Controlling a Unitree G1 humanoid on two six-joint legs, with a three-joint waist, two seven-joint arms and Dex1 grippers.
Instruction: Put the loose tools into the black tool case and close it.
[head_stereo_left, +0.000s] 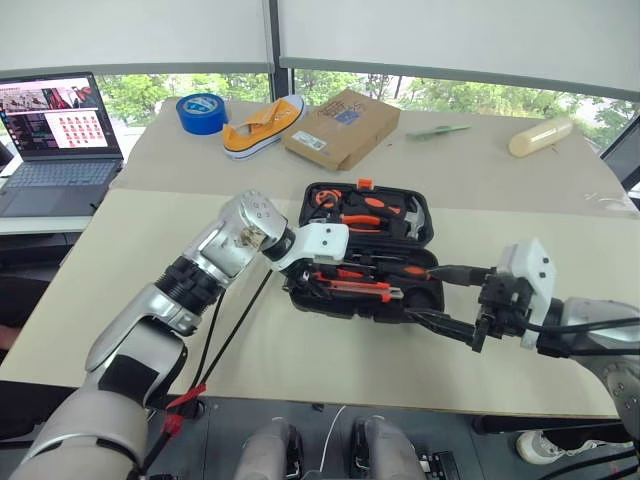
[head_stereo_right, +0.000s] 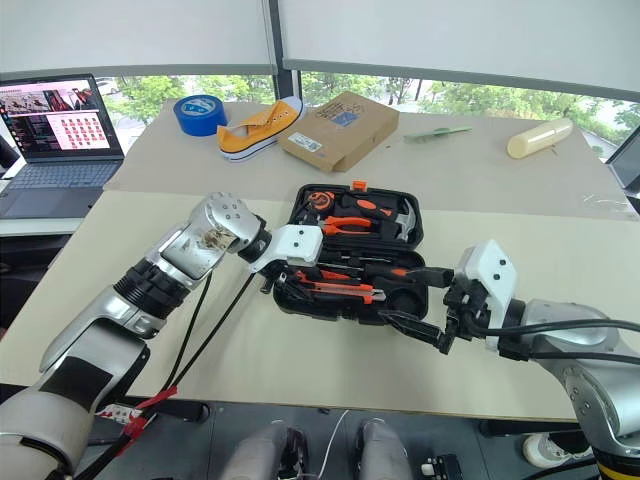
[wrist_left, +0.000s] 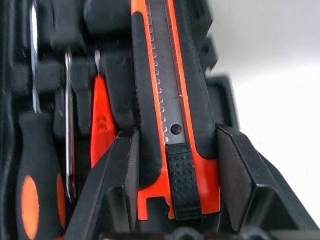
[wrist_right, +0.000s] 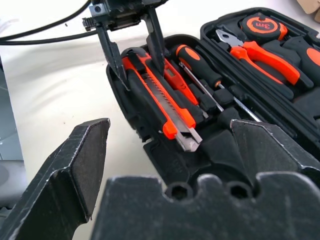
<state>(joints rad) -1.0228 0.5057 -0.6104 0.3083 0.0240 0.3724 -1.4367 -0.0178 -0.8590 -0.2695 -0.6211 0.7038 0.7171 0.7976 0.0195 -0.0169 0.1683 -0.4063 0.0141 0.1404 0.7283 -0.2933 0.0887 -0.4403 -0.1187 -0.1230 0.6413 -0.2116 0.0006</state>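
Observation:
The black tool case (head_stereo_left: 436, 297) lies open in the middle of the table, lid leaning back, with pliers (wrist_right: 260, 50), a tape measure (wrist_right: 260, 22) and an orange-and-black screwdriver (wrist_right: 200, 62) in its slots. The orange-black utility knife (wrist_left: 170, 100) runs along the front half of the case. My left gripper (wrist_right: 142, 75) points down at the case's left end, shut on the knife's rear end, one finger on each side. My right gripper (head_stereo_left: 428, 295) hovers open at the case's front right corner, holding nothing.
At the back of the table are a blue tape roll (head_stereo_left: 202, 112), a yellow shoe (head_stereo_left: 262, 125), a brown cardboard box (head_stereo_left: 342, 128), a green stick (head_stereo_left: 437, 131) and a beige cylinder (head_stereo_left: 540, 136). A laptop (head_stereo_left: 60, 140) sits at the far left.

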